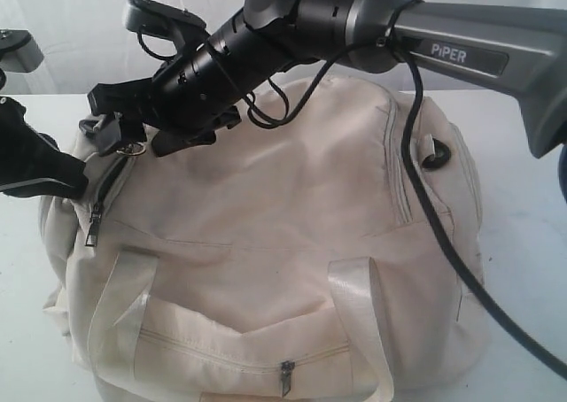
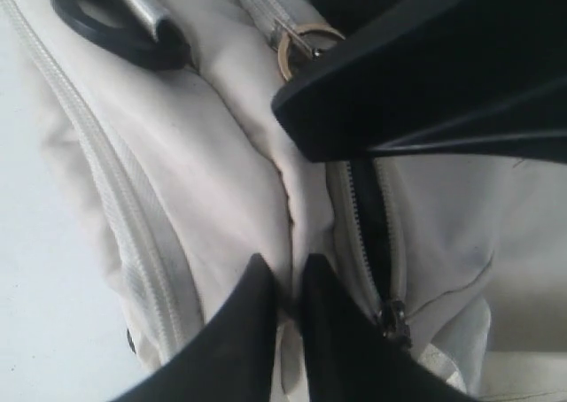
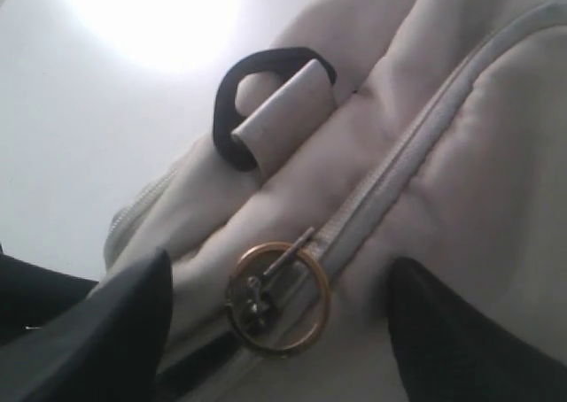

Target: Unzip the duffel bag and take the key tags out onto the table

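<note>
The right arm [image 1: 461,52] stretches from the right across the middle, its wrist angled down to the left. Its hand [image 3: 283,331] has both fingers [image 3: 106,331] spread wide apart. The left arm [image 1: 27,158] enters low from the left edge. Its hand [image 2: 285,313] has its fingers nearly together, pinching a fold of the duffel bag [image 2: 204,154].

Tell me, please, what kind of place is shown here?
Probably a robot test bench or lab, not a home: a robot arm marked PiPER reaches over a duffel bag on a plain white table, with a plain white backdrop behind.
</note>
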Available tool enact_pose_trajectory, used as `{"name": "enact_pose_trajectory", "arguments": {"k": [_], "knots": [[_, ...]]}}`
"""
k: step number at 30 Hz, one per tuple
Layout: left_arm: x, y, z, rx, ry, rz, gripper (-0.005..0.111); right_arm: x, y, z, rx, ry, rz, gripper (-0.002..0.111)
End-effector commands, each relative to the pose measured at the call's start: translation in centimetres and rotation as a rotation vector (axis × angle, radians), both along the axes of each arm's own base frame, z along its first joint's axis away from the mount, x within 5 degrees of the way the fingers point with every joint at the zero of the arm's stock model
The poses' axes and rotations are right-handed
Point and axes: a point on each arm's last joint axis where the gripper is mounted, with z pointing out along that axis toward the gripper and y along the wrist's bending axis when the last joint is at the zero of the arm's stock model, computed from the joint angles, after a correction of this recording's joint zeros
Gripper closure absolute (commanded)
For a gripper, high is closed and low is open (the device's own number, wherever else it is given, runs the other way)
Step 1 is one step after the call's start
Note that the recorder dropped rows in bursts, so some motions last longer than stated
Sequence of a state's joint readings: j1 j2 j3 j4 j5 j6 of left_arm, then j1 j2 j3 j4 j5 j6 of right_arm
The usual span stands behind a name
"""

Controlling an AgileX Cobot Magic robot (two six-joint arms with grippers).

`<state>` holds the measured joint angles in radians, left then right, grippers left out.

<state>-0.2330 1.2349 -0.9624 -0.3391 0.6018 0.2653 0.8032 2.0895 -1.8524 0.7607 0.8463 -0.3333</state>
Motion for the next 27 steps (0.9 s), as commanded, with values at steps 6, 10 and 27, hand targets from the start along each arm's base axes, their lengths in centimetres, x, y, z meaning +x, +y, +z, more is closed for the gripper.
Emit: {"name": "enact_pose_trajectory", "arguments": {"k": [6, 10, 27], "knots": [[-0.5, -0.08, 0.08, -0.02, 0.023, -0.005, 0.107, 0.29, 0.34, 0.04, 0.021, 0.005, -0.038, 0.049], [-0.5, -0.08, 0.08, -0.019, 0.022, -0.006, 0.107, 0.28, 0.33, 0.04, 0.021, 0.008, -0.038, 0.06], [-0.54, -0.08, 0.06, -0.017, 0.025, -0.01, 0.107, 0.08, 0.02, 0.93, 0.022, -0.022, -0.029, 0.108]]}}
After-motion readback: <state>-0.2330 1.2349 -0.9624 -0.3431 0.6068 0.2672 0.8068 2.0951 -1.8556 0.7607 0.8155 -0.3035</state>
